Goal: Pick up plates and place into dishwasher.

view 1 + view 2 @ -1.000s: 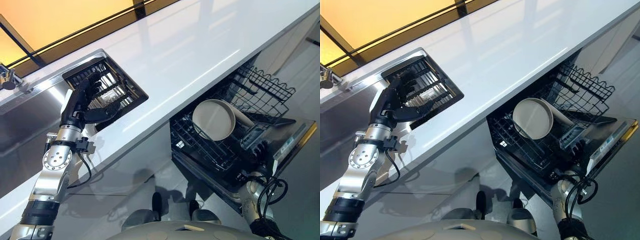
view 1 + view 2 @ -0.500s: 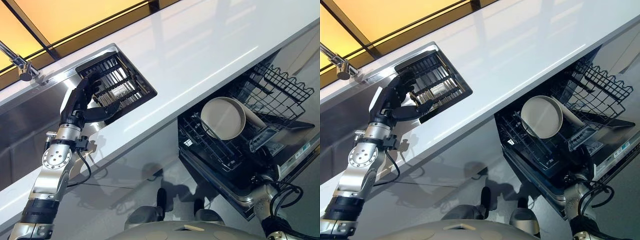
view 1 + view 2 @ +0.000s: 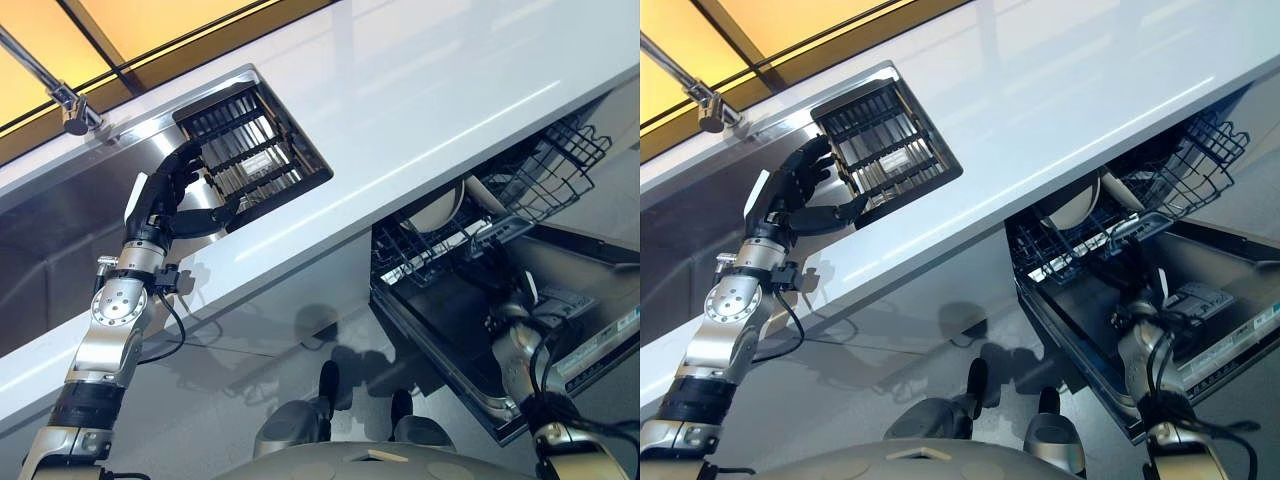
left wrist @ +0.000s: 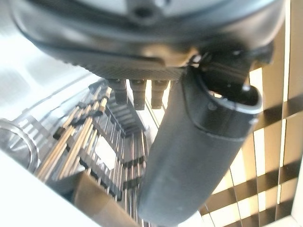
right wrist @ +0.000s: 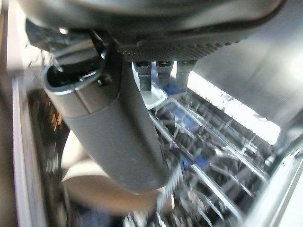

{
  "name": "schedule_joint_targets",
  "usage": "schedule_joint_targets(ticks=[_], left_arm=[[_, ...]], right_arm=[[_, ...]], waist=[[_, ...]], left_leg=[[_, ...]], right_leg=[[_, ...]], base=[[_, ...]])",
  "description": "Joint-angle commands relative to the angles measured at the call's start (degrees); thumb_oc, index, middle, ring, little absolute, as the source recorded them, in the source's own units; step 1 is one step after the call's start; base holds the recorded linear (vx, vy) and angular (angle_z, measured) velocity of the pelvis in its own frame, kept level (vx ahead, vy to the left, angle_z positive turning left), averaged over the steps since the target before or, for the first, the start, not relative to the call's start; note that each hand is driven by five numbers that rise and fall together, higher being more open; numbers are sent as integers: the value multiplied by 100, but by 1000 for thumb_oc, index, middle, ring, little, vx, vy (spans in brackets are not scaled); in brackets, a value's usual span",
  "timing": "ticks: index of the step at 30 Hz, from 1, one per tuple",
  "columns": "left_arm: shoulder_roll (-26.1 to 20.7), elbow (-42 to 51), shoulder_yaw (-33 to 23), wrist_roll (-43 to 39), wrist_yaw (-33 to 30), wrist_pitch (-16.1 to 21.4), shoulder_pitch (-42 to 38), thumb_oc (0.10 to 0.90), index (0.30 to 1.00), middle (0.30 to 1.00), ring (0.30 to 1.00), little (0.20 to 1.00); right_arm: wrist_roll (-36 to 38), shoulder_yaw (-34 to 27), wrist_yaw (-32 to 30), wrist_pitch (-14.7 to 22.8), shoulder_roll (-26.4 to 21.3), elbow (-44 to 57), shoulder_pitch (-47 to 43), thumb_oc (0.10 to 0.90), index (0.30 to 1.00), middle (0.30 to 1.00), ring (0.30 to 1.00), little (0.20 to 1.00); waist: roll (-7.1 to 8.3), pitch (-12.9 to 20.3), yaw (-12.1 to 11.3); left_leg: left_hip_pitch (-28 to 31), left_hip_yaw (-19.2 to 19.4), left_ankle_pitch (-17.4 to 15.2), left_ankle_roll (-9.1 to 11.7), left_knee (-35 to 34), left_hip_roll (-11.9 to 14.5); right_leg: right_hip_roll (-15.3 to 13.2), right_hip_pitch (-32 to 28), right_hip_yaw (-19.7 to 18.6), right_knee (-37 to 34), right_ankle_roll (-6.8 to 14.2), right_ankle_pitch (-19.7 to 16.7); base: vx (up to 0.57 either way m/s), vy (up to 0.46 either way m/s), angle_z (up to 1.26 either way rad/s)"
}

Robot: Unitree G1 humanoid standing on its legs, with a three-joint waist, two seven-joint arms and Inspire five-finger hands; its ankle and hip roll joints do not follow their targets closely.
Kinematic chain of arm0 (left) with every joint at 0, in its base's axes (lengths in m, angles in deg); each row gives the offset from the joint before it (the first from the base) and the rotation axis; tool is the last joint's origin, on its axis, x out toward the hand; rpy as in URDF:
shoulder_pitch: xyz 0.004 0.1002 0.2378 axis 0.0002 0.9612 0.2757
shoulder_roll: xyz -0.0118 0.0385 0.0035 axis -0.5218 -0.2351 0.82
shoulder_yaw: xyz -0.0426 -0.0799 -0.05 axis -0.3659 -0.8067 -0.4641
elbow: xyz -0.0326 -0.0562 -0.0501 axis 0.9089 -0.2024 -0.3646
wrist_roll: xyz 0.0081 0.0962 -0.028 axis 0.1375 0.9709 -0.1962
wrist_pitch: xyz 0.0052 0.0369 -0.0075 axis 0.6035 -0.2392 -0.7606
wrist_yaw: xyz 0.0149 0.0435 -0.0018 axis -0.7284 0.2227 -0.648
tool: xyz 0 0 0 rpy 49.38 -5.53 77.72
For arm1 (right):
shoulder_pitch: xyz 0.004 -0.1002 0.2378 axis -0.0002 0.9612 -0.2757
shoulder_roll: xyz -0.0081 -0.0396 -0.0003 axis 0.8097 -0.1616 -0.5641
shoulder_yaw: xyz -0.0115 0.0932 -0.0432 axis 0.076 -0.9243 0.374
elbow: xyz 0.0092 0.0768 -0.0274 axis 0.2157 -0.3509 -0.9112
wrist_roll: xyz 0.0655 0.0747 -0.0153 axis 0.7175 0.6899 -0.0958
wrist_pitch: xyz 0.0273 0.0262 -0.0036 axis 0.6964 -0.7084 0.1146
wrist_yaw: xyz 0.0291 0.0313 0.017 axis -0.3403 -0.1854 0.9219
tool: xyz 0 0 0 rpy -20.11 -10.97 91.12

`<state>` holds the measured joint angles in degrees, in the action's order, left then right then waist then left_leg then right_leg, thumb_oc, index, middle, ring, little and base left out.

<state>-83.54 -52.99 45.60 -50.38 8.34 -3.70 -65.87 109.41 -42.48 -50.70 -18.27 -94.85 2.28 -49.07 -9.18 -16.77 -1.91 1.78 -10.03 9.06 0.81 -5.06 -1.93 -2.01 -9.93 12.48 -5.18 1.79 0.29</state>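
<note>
Below the counter edge, the lower rack point(image 3: 440, 250) of the dishwasher point(image 3: 1200, 330) now sits partly tucked under the white countertop point(image 3: 420, 90). A second ago it stood fully drawn out with the cream plate point(image 3: 1077, 207) in plain sight; now only about half of the plate shows, face up in the rack, the rest hidden under the counter. Part of that shift is the camera moving (the sink rack and tap have slid across the picture too), but the rack's position against the open door point(image 3: 590, 340) looks changed as well, so it has probably been pushed inward.

The right hand point(image 3: 512, 312) has moved in from the door's outer edge and is now just in front of the rack. In its own wrist view the fingers point(image 5: 158, 71) reach straight toward the wires with nothing between them and the thumb, so the hand is empty and relaxed. The plate appears there as a pale blur close beside the thumb.

The left hand point(image 3: 800, 195) hovers at the drying rack point(image 3: 250, 150) set in the sink point(image 3: 60, 230), fingers extended and spread, thumb out, holding nothing, much as it was a second ago. No plate is visible among the slats, though they may hide one.

One plate looks stowed; the next pick would fall to the left hand.
</note>
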Motion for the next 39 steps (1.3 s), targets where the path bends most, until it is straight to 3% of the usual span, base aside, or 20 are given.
schedule_joint_targets(ticks=[1,7,13,19,26,31,39], left_arm=[[-515,168,8,-199,-71,738,-910,800,900,900,900,900],[-630,66,226,-262,101,738,-1164,800,900,900,900,900],[-735,88,341,-334,144,735,-1373,800,900,900,900,900],[-554,336,73,-196,-42,808,-981,800,900,900,900,900],[-273,577,-455,12,-100,896,-320,800,900,900,900,900],[-251,577,-790,-21,-52,842,-167,800,900,900,900,900],[-332,314,-875,-111,-80,854,-369,800,900,900,900,900]], right_arm=[[-651,799,763,455,131,1177,-2174,800,900,900,900,900],[-813,1276,847,-36,-85,489,-2979,800,900,900,900,900],[-666,1199,-224,-363,-133,13,-3011,800,900,900,900,900],[-813,480,-975,51,97,1169,-1470,800,900,900,900,900],[-1631,-641,-908,611,242,2276,556,800,900,900,900,900],[-1473,-1364,-763,668,216,2444,1110,800,900,900,900,900],[-693,-1992,-977,849,229,2157,1307,800,900,900,900,900]], waist=[[351,124,-383],[455,123,-551],[493,82,-524],[519,109,-201],[575,197,303],[677,245,602],[773,306,827]], left_leg=[[135,282,-878,-91,612,-414],[116,234,-856,-84,617,-449],[137,292,-819,-110,498,-412],[309,492,-867,-216,347,-358],[611,838,-927,-295,105,-271],[756,1068,-1013,-327,48,-222],[852,1400,-1156,-359,101,-190]], right_leg=[[53,486,73,950,-259,463],[90,423,76,757,-240,319],[137,456,-3,741,-217,275],[184,484,-232,806,-170,279],[221,424,-500,813,-24,281],[287,375,-694,758,28,265],[322,367,-926,722,99,236]], base=[[39,-20,20],[8,-18,10],[-40,16,1],[-36,66,-1],[-19,80,-19],[-32,34,-30],[-42,19,-34]])
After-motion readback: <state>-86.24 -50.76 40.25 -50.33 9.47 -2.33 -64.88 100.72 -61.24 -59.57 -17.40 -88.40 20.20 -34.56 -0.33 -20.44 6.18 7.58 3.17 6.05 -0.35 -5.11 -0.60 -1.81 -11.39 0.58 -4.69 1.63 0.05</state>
